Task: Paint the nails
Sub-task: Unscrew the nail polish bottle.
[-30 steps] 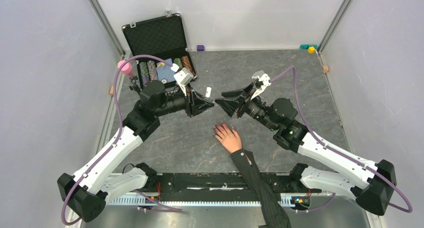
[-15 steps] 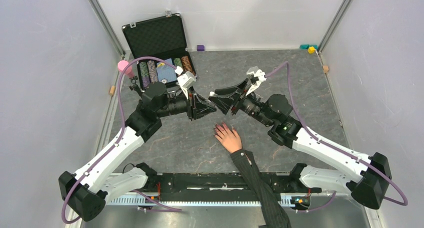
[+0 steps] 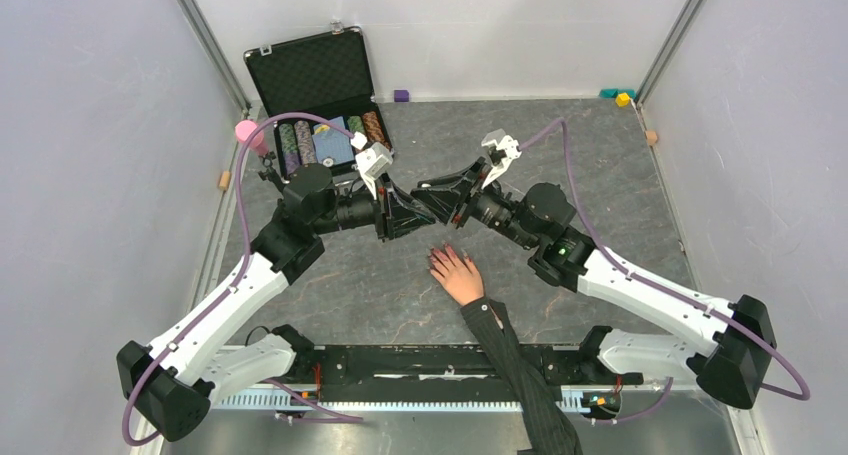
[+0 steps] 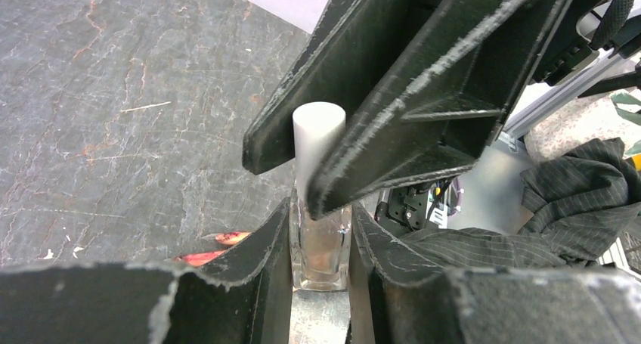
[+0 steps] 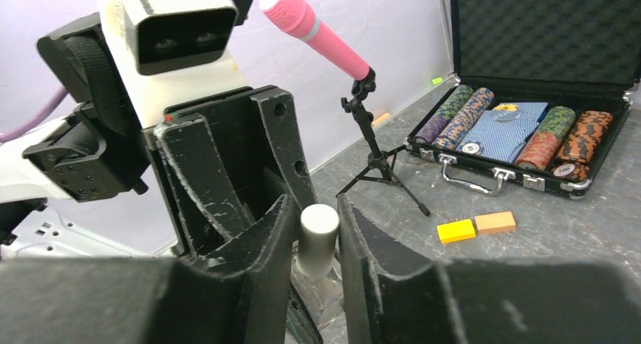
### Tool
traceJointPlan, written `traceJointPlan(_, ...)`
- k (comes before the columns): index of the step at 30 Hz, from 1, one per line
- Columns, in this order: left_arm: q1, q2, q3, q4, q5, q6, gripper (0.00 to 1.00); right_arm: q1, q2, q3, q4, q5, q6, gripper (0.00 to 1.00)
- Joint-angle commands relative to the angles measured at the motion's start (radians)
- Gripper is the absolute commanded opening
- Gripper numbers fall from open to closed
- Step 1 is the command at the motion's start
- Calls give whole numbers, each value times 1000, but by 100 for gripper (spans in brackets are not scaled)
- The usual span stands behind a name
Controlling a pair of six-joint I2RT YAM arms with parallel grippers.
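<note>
A small clear bottle (image 4: 320,246) with a white cap (image 4: 317,132) stands upright between the pads of my left gripper (image 4: 320,208), which is shut on its glass body. My right gripper (image 5: 316,208) has come from the opposite side and its fingers close in on the cap (image 5: 317,234) from both sides. From above, the two grippers meet tip to tip, left gripper (image 3: 403,216) and right gripper (image 3: 427,203), just beyond a pale hand (image 3: 462,277) lying flat on the table in a dark pinstriped sleeve (image 3: 520,375). The reddish-pink nails (image 3: 437,259) point toward the grippers, and two nails (image 4: 227,238) show beside my left finger.
An open black case (image 3: 320,75) of poker chips lies at the back left. A pink microphone on a small tripod (image 5: 314,30) stands beside it. Yellow (image 5: 456,230) and tan (image 5: 495,222) blocks lie in front of the case. Small coloured blocks (image 3: 622,98) sit at the far edge.
My right arm has swung left to the left gripper; its jaws have passed around the white cap and narrowed onto it. The left gripper, the bottle and the hand have stayed put.
</note>
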Motion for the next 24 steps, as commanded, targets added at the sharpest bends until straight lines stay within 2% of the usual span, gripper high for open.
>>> traceJointPlan(1,-6,-6,3,49,15,-20,2,11,16,58,4,4,-15,27)
traceJointPlan(6,-6,-6,5,42,20,-19,2,11,12,52,-12,24,-32,0)
traceJointPlan(15,-6,-35,-11,124,167,-47,2,9,5,22,37,-98,-96,0)
traceJointPlan(24,-6,-52,-19,231,317,-128,2,5,-23,-28,198,-370,-103,0)
